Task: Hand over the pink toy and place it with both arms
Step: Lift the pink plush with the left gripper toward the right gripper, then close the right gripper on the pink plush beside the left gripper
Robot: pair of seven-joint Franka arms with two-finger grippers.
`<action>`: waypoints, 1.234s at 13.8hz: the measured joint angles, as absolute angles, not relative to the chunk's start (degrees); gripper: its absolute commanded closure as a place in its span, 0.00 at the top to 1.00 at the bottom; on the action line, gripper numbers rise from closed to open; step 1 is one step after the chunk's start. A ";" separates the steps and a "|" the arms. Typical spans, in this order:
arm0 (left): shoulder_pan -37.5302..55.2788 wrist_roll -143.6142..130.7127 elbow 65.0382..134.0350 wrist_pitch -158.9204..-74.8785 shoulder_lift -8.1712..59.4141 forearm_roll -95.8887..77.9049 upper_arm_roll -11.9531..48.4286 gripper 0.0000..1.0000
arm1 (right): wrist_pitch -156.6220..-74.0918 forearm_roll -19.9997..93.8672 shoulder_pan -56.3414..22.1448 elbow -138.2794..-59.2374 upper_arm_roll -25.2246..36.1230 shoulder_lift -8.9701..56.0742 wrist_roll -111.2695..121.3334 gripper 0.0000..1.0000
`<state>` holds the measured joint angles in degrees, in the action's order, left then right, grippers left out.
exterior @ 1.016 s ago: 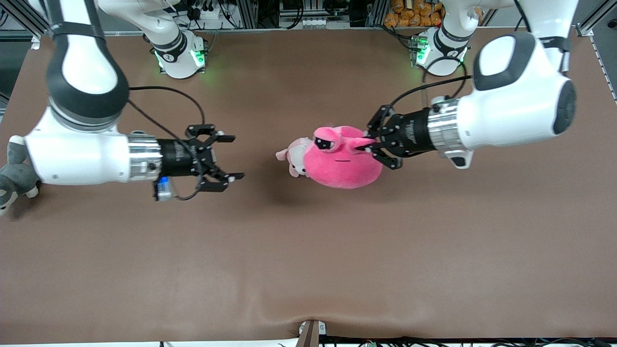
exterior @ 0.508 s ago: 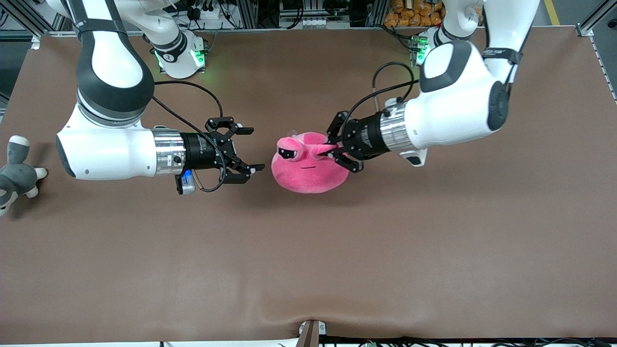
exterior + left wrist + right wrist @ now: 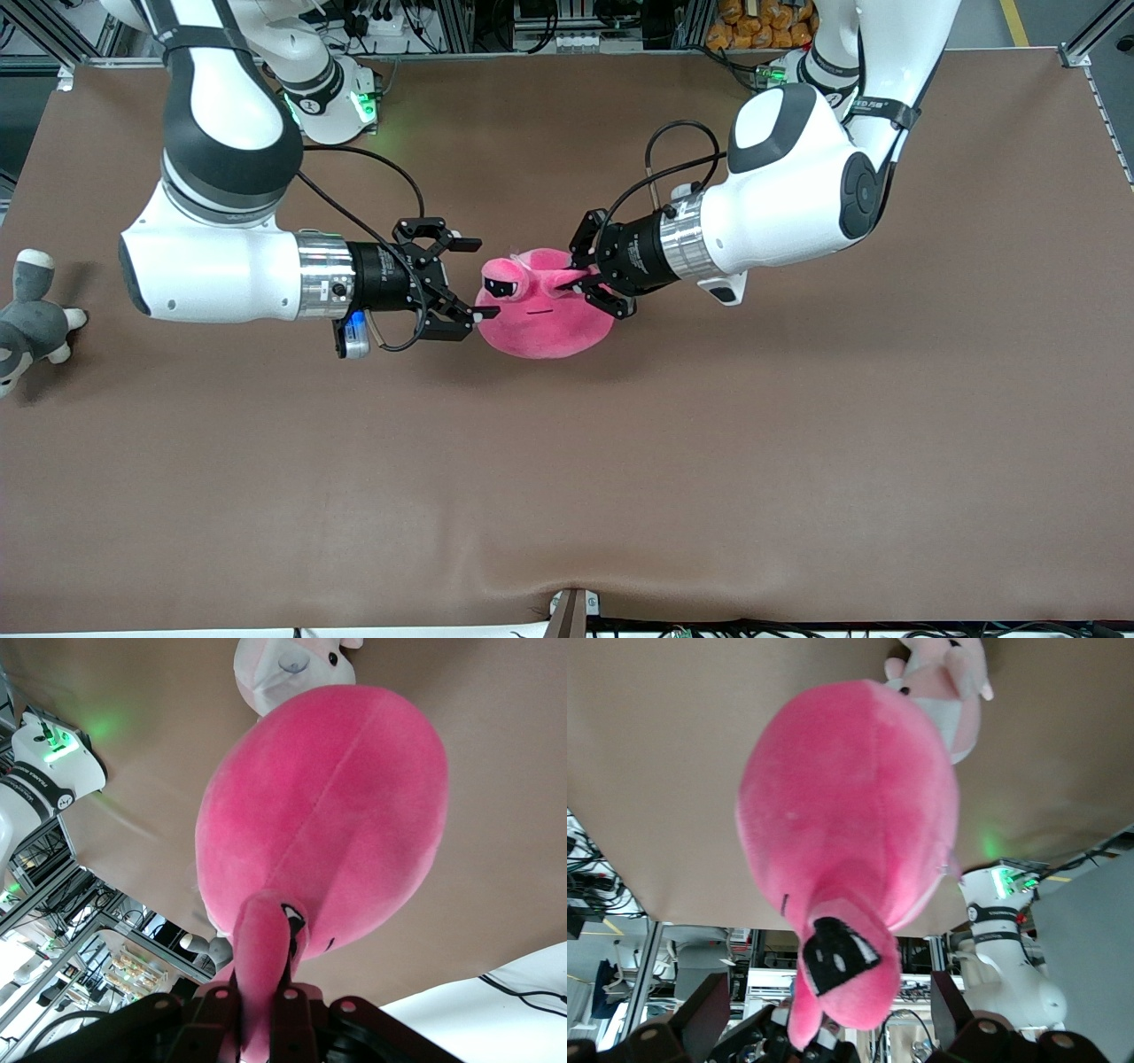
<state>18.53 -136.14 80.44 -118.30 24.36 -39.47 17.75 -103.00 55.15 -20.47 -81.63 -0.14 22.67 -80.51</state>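
Note:
The pink toy (image 3: 549,319) hangs in the air over the middle of the table. My left gripper (image 3: 586,283) is shut on one of its eye stalks, which shows pinched between the fingers in the left wrist view (image 3: 260,992), with the toy's body (image 3: 328,815) hanging past them. My right gripper (image 3: 481,276) is open, its fingers spread on either side of the toy's other eye (image 3: 500,288). In the right wrist view the black eye (image 3: 835,961) sits between the wide-open fingers (image 3: 709,1014) of my right gripper (image 3: 833,1028).
A small pale pink-and-white dog plush (image 3: 292,665) lies on the table under the toy, also in the right wrist view (image 3: 952,691); the front view hides it. A grey-and-white plush (image 3: 27,315) lies at the right arm's end of the brown table (image 3: 567,478).
My left arm has carried the pink toy toward the right arm's end. My right arm has come in to meet it, and its open fingers now straddle the toy's free eye.

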 measured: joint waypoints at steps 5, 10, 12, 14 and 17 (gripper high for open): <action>19.09 -137.61 80.23 -118.40 24.35 -39.47 17.75 0.00 | -104.07 51.97 -21.57 -81.59 -0.11 22.67 -80.51 1.00; 19.13 -137.63 80.17 -118.42 24.35 -39.47 17.75 0.00 | -104.11 46.20 -23.36 -81.54 -0.14 22.67 -82.15 0.84; 19.17 -137.63 80.08 -118.42 24.35 -39.47 17.75 0.00 | -104.37 46.16 -23.99 -81.45 -0.14 22.67 -83.73 0.82; 19.17 -137.63 80.04 -118.42 24.35 -39.47 17.75 0.00 | -104.38 46.14 -24.00 -81.39 -0.07 22.67 -83.91 0.43; 19.17 -137.66 80.04 -118.42 24.36 -39.47 17.64 0.00 | -104.38 45.96 -24.00 -81.01 -0.03 22.67 -83.48 0.00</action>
